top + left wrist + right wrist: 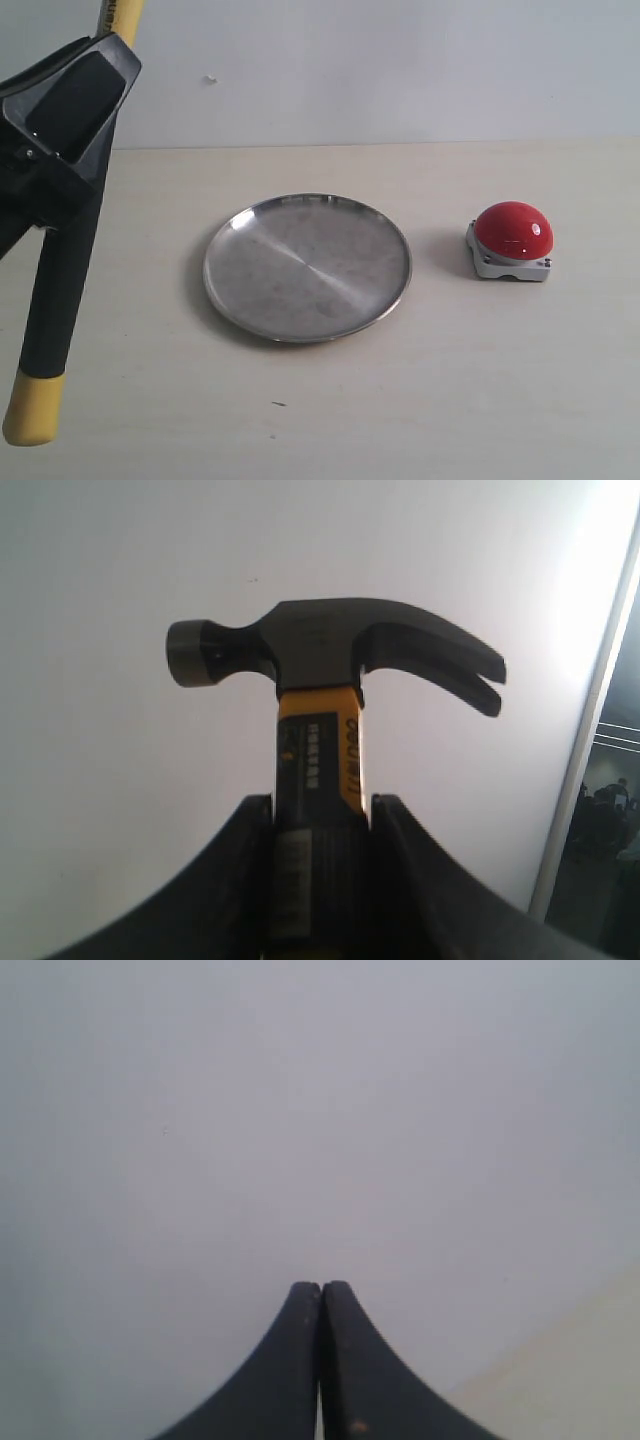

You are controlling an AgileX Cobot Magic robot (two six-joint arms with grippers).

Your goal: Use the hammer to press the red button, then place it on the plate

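My left gripper [75, 70] is shut on the hammer [55, 300], held up at the far left, above the table. Its black handle hangs down to a yellow end [33, 408]; its head is out of the exterior view. In the left wrist view the dark steel head [330, 645] rises above my left gripper [320, 805], whose fingers clamp the yellow-labelled handle. The steel plate [307, 266] lies in the middle of the table. To its right sits the red button [512, 232] on a grey base. My right gripper [321, 1288] is shut on nothing and faces a pale wall.
The light wooden table [420, 400] runs back to a white wall [400, 70]. A small dark speck [279, 404] lies near the front edge.
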